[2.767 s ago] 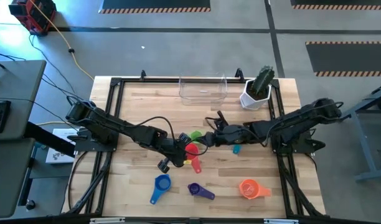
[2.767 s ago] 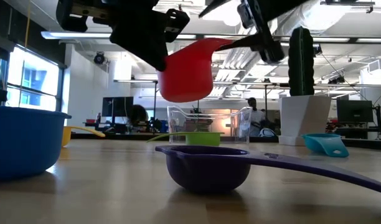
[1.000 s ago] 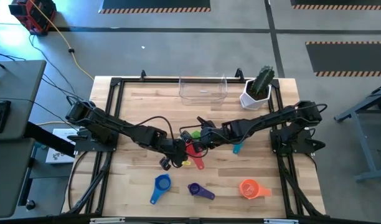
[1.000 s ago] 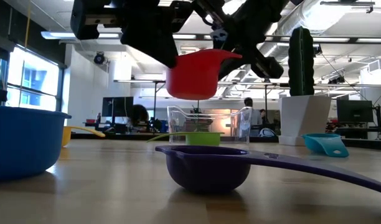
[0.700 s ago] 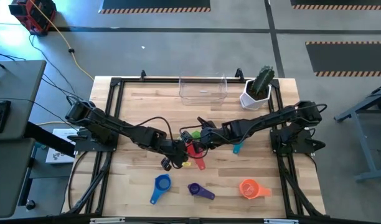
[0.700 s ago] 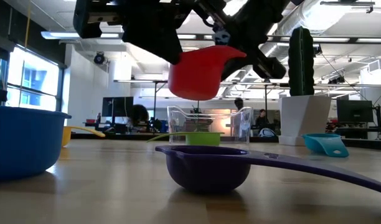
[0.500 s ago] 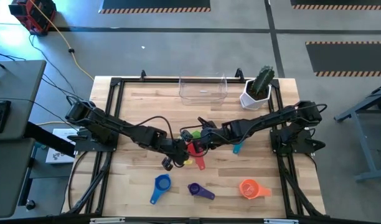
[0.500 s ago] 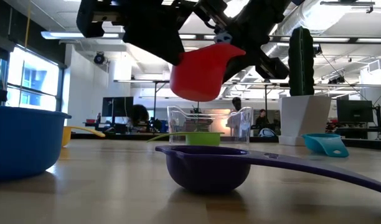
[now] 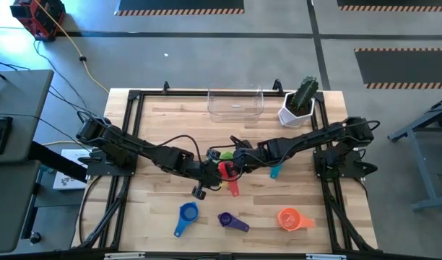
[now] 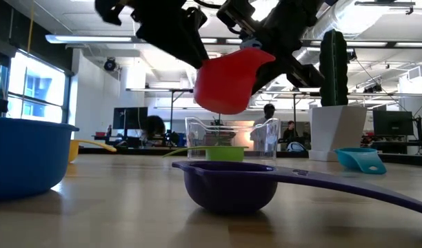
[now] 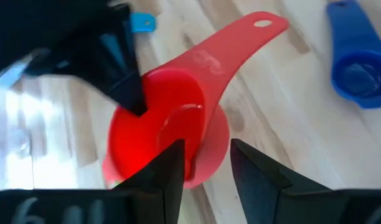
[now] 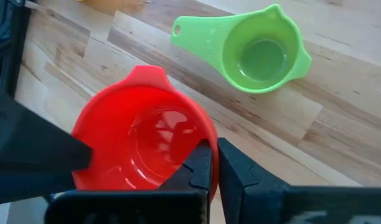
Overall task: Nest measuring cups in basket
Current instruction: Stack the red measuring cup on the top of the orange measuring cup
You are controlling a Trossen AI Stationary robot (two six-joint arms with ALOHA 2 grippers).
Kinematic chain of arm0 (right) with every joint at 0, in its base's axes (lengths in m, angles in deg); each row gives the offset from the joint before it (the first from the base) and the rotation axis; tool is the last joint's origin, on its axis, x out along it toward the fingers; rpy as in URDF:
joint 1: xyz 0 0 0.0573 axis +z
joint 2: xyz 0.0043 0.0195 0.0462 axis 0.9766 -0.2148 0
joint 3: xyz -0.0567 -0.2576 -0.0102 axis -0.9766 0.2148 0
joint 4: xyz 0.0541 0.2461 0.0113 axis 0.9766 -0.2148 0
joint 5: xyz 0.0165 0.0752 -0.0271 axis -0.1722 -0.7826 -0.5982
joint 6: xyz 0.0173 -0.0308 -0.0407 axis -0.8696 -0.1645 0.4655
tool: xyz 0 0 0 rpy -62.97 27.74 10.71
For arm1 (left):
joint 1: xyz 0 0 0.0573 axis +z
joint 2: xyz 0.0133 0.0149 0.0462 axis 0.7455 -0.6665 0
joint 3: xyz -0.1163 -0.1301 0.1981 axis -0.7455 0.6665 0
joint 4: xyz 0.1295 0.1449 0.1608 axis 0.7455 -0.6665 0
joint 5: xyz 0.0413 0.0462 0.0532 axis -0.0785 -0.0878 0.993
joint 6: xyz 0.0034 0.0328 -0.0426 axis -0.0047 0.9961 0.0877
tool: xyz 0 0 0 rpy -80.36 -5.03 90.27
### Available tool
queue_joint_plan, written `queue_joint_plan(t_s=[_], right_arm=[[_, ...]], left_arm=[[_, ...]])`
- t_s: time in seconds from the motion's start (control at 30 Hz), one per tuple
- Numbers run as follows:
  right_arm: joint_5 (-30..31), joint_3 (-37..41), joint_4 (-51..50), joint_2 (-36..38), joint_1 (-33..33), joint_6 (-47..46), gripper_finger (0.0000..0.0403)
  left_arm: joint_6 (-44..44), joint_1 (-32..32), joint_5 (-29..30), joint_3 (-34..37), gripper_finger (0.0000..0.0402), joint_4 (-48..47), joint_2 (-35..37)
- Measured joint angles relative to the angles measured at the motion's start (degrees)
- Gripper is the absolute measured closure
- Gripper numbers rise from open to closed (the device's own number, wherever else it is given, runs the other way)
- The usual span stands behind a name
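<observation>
We are looking down on the wooden table (image 9: 163, 123), where both arms are meeting near the middle. The right pincer (image 12: 214, 163) is pinching the rim of the red cup (image 9: 226, 170) with its two fingers drawn tight together, one inside the bowl and one outside, and it is holding the cup up off the table; from the low view the red cup (image 10: 228, 84) is hanging tilted in the air above the purple cup (image 10: 232, 184). The left pincer (image 11: 206, 167) is sitting at the same red cup (image 11: 169, 140), and its fingers are standing apart, one on either side of the cup's wall where the handle starts, with daylight showing between them and the plastic, so we are taking it as spread and not gripping.

The green cup (image 12: 256, 55) is lying on the table just beyond the red one, mouth up. The teal cup (image 9: 274, 172) is lying under the right arm. Along the near edge the blue cup (image 9: 186, 214), the purple cup (image 9: 227, 219) and the orange cup (image 9: 289, 217) are lying apart from one another. A little of the yellow cup (image 10: 87, 146) is showing at the low view's left.

The clear basket (image 9: 235, 103) is standing at the far edge of the table, well apart from the pincers, beside the white pot with the cactus (image 9: 299, 101).
</observation>
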Motion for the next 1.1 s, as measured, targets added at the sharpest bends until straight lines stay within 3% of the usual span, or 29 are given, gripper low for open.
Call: queue_joint_plan(t_s=[0.6,1.1], right_arm=[[-2.6,0.0,-4.7,2.5,1.8,5.2,0.0403],[-2.4,0.0,-22.6,10.9,16.2,15.6,0.0403]], left_arm=[[-1.6,0.0,0.8,-6.6,0.028,-3.8,0.0],[-4.2,0.5,0.8,-7.1,0.0282,-4.0,0.0]])
